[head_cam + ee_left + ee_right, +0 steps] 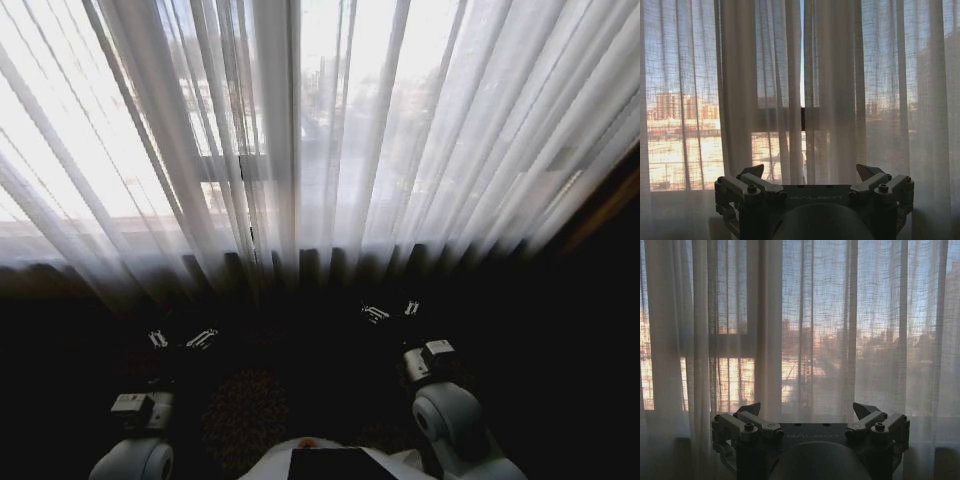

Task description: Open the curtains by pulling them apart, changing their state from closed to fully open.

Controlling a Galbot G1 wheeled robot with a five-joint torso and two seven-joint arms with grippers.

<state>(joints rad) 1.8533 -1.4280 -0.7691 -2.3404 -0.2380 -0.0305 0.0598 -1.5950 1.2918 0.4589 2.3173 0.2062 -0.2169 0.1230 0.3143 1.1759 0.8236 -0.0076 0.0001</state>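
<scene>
sheer white curtains (330, 130) closed, hanging ahead of left tool (181, 339) and right tool (391, 311); both spread, untouching.

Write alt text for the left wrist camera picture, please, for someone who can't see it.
Closed sheer white curtains hang across a bright window, with only a thin slit between the two panels. Low in the foreground the robot's left claw is open, short of the fabric and empty.

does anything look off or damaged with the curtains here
Nothing stands out. The curtains hang closed in even pleats, meeting at a thin gap. The left pincer and right pincer sit open, short of the fabric.
</scene>
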